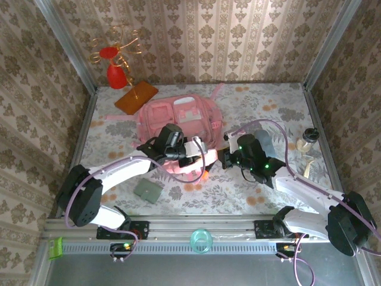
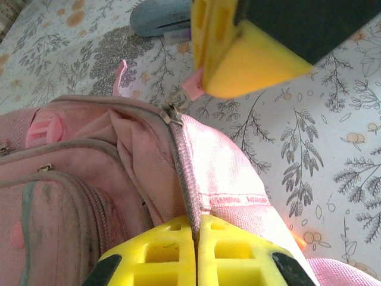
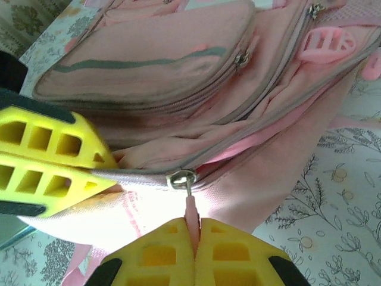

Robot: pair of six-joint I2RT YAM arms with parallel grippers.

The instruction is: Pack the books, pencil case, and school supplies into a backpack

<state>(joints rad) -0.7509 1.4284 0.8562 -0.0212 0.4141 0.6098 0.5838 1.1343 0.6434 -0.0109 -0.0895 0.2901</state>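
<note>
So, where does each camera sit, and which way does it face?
Top camera: above and behind the arms, looking down on the table and pink backpack; left arm and right arm show.
Left wrist camera: on the left wrist, looking along the left pincer, shut on the backpack's zipper edge.
Right wrist camera: on the right wrist, looking along the right pincer, shut on the zipper pull.
Shared: both wrist views show the zipper slider and the other arm's pincer.

Fixed view high behind, looking down on table (image 1: 262,107), both wrist views close on backpack (image 3: 178,53) zipper
</note>
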